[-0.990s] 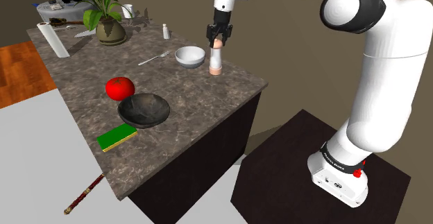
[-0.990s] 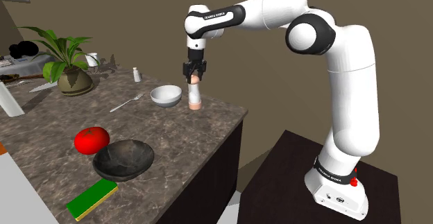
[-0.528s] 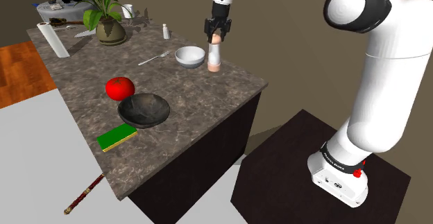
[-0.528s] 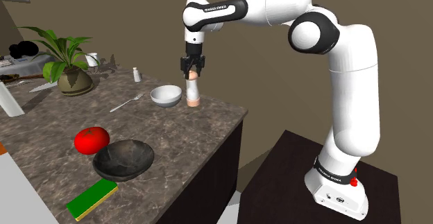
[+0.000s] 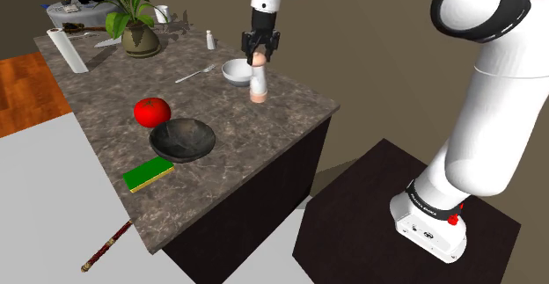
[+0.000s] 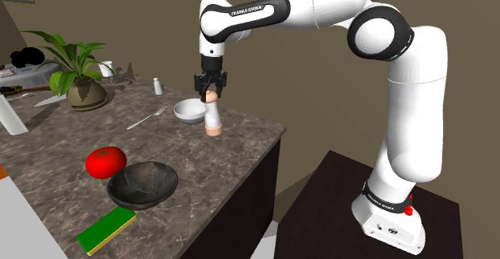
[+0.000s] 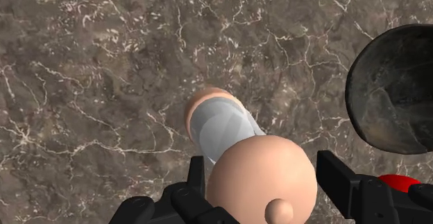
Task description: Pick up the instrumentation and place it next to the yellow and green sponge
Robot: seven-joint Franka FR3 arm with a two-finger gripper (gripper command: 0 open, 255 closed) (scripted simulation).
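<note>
Your instrument (image 5: 259, 84), a white tube with peach ends, has moved from beside the white bowl (image 5: 230, 71) to just in front of it. The gripper (image 5: 258, 58) is clamped on its top. In the shoulder view the sponge (image 5: 148, 174) lies well off to the near left, so the carry has only just begun.

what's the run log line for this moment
gripper: shut on instrument | instrument: upright, by white bowl | yellow and green sponge: not yet reached
</note>
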